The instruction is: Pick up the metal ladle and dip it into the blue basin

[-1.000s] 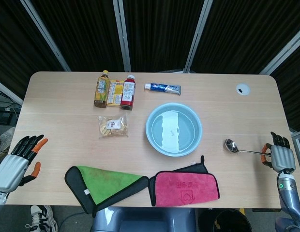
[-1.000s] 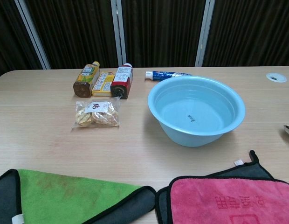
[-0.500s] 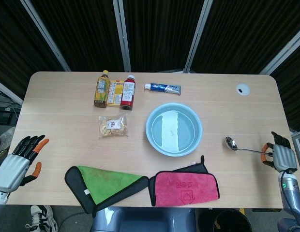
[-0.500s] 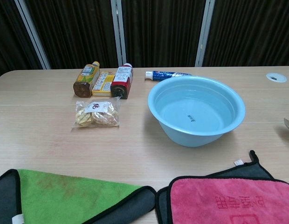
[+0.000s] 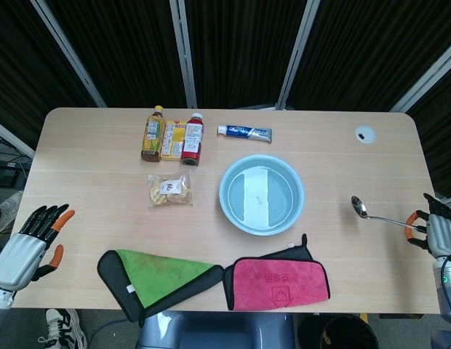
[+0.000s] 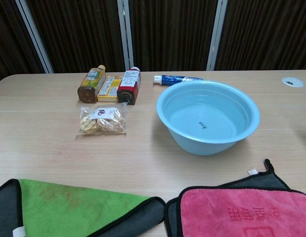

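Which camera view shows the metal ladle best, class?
The head view: the metal ladle shows whole, bowl to handle, its handle end held by the right hand near the table's right edge. The chest view shows none of it.

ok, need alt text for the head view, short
Seen from above, the right robot hand holds the metal ladle by its handle at the table's right edge, bowl pointing toward the blue basin at center. The left robot hand hangs open off the left edge.

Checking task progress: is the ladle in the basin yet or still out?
Out. The right hand holds the ladle by its handle, right of the basin.
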Action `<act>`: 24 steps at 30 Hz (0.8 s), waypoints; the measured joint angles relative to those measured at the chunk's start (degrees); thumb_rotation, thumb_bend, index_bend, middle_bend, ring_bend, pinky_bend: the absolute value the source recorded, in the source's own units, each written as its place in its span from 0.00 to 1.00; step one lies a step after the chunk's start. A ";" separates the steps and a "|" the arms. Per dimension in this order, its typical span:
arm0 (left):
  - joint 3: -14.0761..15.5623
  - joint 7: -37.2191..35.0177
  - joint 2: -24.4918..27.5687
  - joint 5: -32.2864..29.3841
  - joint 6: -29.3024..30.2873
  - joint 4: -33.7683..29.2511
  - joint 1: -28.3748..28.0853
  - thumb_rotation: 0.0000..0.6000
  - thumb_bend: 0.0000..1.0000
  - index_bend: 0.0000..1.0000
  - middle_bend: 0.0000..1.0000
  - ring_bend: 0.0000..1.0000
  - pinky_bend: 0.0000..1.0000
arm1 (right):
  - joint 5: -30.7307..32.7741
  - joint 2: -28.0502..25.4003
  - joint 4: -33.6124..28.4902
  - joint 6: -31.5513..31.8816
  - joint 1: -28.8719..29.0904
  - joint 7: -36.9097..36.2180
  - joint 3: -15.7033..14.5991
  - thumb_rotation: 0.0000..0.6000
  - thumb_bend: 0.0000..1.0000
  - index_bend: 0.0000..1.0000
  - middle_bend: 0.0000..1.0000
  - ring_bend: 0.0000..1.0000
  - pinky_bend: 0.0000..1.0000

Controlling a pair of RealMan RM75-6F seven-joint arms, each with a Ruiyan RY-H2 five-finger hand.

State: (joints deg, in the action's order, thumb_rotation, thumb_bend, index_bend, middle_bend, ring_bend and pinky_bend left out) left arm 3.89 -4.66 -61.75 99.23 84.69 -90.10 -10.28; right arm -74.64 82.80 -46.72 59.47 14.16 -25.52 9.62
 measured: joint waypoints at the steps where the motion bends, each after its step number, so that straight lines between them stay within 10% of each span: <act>1: 0.00 0.14 -0.05 0.00 -0.05 -0.04 -0.02 1.00 0.63 0.00 0.00 0.00 0.00 | 0.03 -0.28 -0.07 0.31 -0.07 0.06 0.09 1.00 0.44 0.63 0.03 0.00 0.00; 24: 0.17 0.75 -0.30 0.41 -0.42 -0.35 -0.32 1.00 0.64 0.00 0.00 0.00 0.00 | -4.86 -6.38 -15.40 20.33 -3.95 12.06 0.68 1.00 0.43 0.63 0.03 0.00 0.01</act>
State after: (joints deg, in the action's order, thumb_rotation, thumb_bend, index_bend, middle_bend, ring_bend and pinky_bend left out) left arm 4.07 -3.91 -62.05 99.63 84.26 -90.45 -10.60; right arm -79.50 76.43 -62.12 79.80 10.21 -13.46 10.30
